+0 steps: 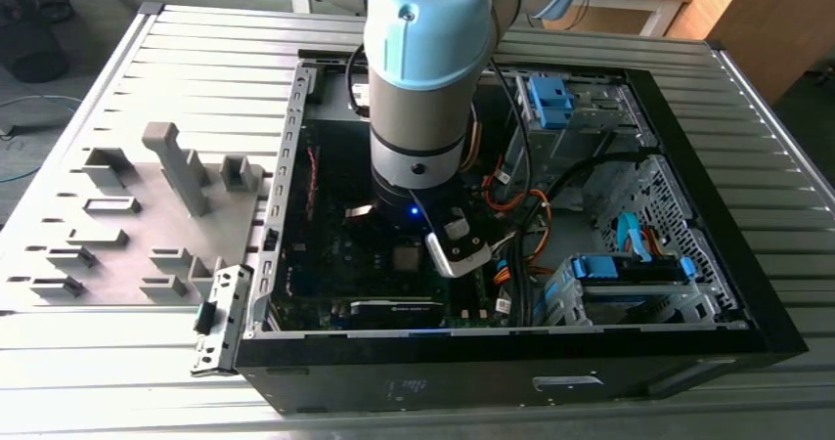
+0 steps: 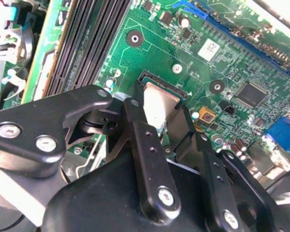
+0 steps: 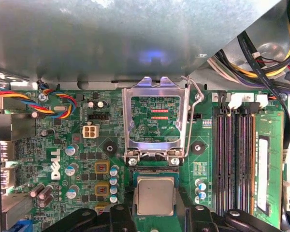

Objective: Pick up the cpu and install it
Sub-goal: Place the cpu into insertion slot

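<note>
Cpu (image 3: 155, 195) lies flat on the green motherboard (image 3: 102, 131), just beside the flipped-open metal socket frame (image 3: 154, 86); my tool (image 2: 159, 112) holds it, fingers (image 2: 135, 118) narrow against two opposite edges.

Counts: cpu (image 3: 155, 195) 1; robot arm (image 1: 417, 78) 1; computer case (image 1: 522, 367) 1; motherboard (image 3: 82, 150) 1; hinged socket frame (image 3: 154, 82) 1; graphics card (image 1: 391, 313) 1; blue drive brackets (image 1: 549, 98) 2.

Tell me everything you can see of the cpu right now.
The cpu is a small thin square chip with a dull silvery metal top and narrow darker rim. It lies flat over the dark socket beside the hinged-open metal socket frame. Black fingers clamp two opposite edges; whether it is seated is unclear.
</note>
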`<act>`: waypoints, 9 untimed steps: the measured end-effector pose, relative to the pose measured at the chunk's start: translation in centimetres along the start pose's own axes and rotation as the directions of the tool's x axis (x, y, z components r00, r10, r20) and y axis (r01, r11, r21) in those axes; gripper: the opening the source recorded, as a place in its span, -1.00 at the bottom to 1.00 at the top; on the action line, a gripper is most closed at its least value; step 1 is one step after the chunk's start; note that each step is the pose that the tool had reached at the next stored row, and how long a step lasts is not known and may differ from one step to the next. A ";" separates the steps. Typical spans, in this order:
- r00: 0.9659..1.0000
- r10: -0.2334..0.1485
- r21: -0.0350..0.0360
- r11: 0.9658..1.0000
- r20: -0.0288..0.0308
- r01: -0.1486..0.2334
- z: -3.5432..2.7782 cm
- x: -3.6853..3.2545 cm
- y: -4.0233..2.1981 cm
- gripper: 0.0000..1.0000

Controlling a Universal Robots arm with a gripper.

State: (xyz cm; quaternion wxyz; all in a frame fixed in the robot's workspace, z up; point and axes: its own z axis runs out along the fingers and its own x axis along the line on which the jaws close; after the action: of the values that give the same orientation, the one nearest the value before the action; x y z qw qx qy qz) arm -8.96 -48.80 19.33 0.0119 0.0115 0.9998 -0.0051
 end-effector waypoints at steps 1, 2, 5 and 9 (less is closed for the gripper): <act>1.000 0.000 0.000 1.000 0.000 0.000 0.01 0.00 -0.04 -0.12; 1.000 0.000 0.000 1.000 0.000 0.000 0.00 0.00 -0.06 -0.12; 1.000 0.000 0.000 1.000 0.000 0.000 0.03 -0.01 -0.06 -0.12; 1.000 0.000 0.000 1.000 0.000 0.000 0.15 0.00 -0.07 -0.12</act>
State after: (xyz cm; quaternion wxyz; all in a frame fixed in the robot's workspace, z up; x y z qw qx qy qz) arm -8.96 -48.86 19.18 0.0118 0.0115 0.9999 -0.0052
